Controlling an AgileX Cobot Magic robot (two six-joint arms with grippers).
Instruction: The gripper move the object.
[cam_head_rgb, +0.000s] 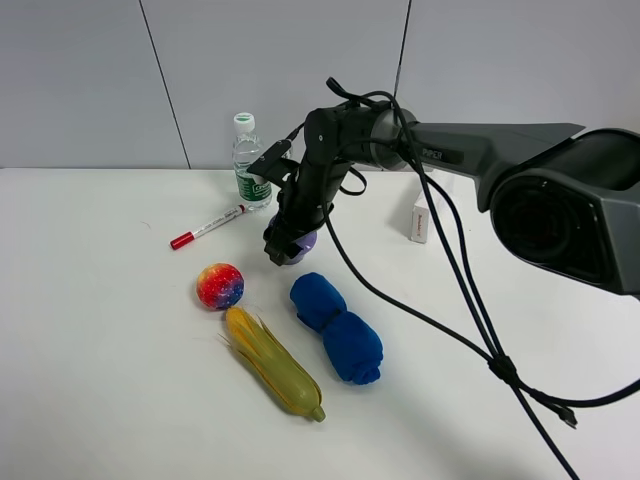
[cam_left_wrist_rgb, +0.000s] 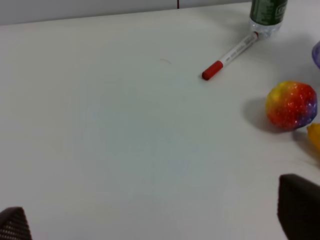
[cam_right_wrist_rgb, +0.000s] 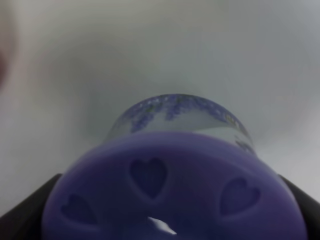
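Observation:
The object is a small lavender container (cam_head_rgb: 304, 243) with a wider lid, near the table's middle, behind the blue cloth. My right gripper (cam_head_rgb: 289, 246) reaches across from the right and is shut on it. In the right wrist view the lid (cam_right_wrist_rgb: 175, 195) with heart-shaped dimples fills the lower half, with a dark jaw at each side of it. I cannot tell whether it rests on the table or hangs just above it. My left gripper (cam_left_wrist_rgb: 156, 216) is open and empty over bare table; only its two dark fingertips (cam_left_wrist_rgb: 299, 206) show.
A rainbow ball (cam_head_rgb: 220, 286) (cam_left_wrist_rgb: 291, 105), a toy corn cob (cam_head_rgb: 273, 363) and a rolled blue cloth (cam_head_rgb: 337, 327) lie in front of the container. A red-capped marker (cam_head_rgb: 208, 227) (cam_left_wrist_rgb: 231, 54) and a water bottle (cam_head_rgb: 249, 162) lie behind left. A white box (cam_head_rgb: 421, 221) stands right. Black cables (cam_head_rgb: 470, 310) trail across the right.

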